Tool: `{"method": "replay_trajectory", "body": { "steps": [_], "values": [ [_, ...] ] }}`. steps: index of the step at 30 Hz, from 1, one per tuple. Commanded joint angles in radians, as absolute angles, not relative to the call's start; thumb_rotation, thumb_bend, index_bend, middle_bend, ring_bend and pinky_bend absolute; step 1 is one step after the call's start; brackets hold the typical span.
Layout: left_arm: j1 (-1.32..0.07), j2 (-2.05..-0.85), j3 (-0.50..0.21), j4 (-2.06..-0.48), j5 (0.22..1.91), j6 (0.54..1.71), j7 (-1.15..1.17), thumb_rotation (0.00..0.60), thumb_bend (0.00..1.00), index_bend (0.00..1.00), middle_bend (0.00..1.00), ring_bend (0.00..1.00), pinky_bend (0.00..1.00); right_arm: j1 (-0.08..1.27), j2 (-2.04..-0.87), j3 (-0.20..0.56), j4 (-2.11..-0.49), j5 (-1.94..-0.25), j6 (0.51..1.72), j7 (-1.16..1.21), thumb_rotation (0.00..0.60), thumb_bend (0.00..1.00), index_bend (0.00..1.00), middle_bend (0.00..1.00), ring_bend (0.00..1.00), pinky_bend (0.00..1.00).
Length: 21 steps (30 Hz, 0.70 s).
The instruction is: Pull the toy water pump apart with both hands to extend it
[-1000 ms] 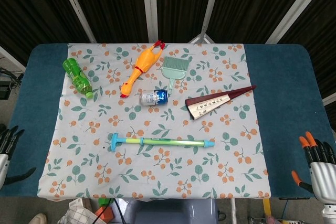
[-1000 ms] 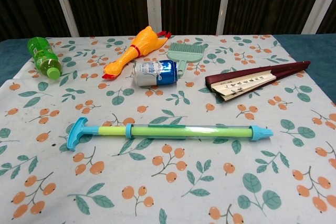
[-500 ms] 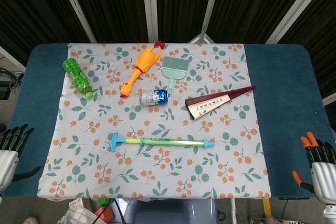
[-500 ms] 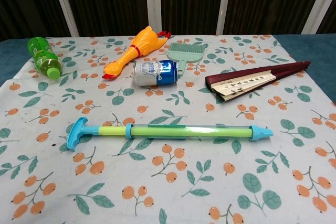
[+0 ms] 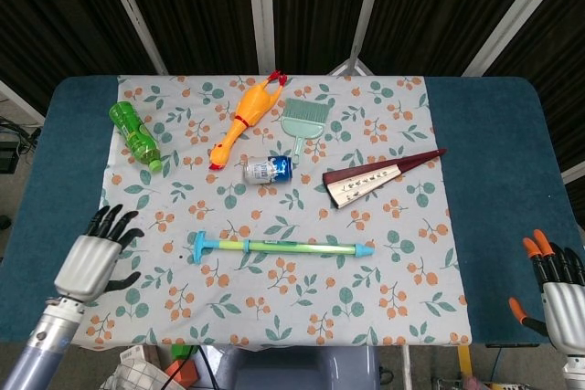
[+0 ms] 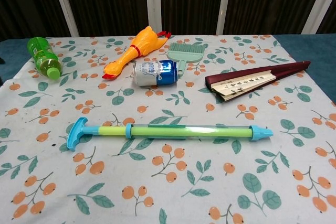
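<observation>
Green and blue, the pump (image 5: pixel 281 247) lay untouched on the cloth (image 5: pixel 393 317). Left hand (image 5: pixel 94 258) and right hand (image 5: pixel 559 303) both hovered empty, fingers spread.

Right robot hand (image 5: pixel 559 303) — edge-cropped (wrist partly seen)

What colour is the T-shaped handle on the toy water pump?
Light blue; the T-handle matches the nozzle tip, and the toy water pump barrel is yellow-green. Clearest in the chest view.

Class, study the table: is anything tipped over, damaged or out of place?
Only mildly: the drink can and green bottle lie on their sides instead of standing. Nothing is spilled or visibly broken. The toy water pump lies flat and untouched.
</observation>
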<state>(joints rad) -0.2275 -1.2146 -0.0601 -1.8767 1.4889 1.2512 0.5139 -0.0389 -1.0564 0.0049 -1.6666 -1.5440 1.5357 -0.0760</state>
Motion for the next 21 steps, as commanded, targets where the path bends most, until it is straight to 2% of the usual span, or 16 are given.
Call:
{"method": "replay_trajectory", "body": {
  "steps": [1, 11, 21],
  "values": [
    [-0.302, -1.327, -0.105, -1.919, 1.38, 1.187, 0.679, 0.6, 0.3, 0.36, 0.13, 0.0, 0.02, -0.038, -1.055, 0.005, -1.668, -1.542, 1.533, -0.073, 0.6, 0.31, 0.0, 0.0, 0.0, 0.0],
    [-0.404, -1.525, -0.164, -1.883, 1.172, 1.196, 0.924, 0.6, 0.33, 0.39, 0.13, 0.0, 0.02, -0.035, -1.048, 0.002, -1.674, -1.537, 1.521, -0.058, 0.6, 0.31, 0.0, 0.0, 0.0, 0.0],
    [-0.479, -1.666, -0.167, -1.772, 1.07, 1.236, 1.051, 0.6, 0.35, 0.43, 0.15, 0.0, 0.02, -0.032, -1.042, 0.0, -1.681, -1.53, 1.507, -0.05, 0.6, 0.31, 0.0, 0.0, 0.0, 0.0]
  ]
}}
